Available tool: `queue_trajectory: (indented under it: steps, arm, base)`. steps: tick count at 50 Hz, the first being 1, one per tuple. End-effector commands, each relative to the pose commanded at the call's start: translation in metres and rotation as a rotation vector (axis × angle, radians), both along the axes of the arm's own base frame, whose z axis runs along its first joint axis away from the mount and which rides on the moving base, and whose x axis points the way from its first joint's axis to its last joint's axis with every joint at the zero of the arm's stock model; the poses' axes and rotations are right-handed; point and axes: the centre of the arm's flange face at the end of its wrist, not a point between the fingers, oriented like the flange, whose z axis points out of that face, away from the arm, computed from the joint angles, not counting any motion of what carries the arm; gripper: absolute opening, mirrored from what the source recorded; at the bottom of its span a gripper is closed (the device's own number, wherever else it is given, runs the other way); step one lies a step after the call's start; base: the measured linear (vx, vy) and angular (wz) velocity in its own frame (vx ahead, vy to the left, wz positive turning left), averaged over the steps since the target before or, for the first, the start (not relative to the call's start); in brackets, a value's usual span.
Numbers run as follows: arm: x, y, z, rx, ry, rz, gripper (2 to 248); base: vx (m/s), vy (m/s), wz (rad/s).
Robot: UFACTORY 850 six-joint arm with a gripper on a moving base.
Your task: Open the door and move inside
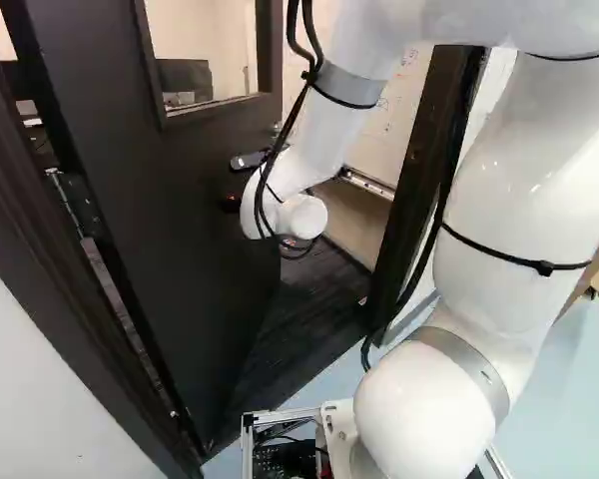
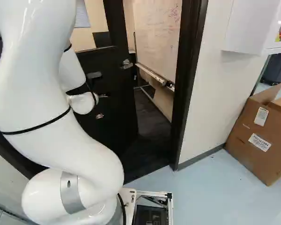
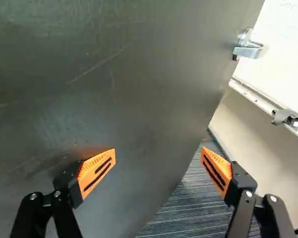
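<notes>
the claw (image 3: 158,154) gapes wide, empty, close to the half-open door (image 3: 114,94); too little push and it could swing back into the arm (image 1: 514,190).

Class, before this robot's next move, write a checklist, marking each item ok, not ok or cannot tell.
1. Dark windowed door swung open: ok.
2. Black gripper with orange pads open and empty: ok.
3. Silver lever handle clear of the gripper: ok.
4. Gripper touching the door: cannot tell.
5. White-and-silver base through the black door frame: not ok.
6. Opening wide enough for the base: cannot tell.
</notes>
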Motion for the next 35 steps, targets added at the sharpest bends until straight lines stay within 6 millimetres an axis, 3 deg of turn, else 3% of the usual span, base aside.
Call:
queue_trajectory:
  steps: [35]
  arm:
    - [0.001, 0.047, -0.001, 0.036, 0.014, 0.016, 247]
  base:
    - [0.000, 0.000, 0.000]
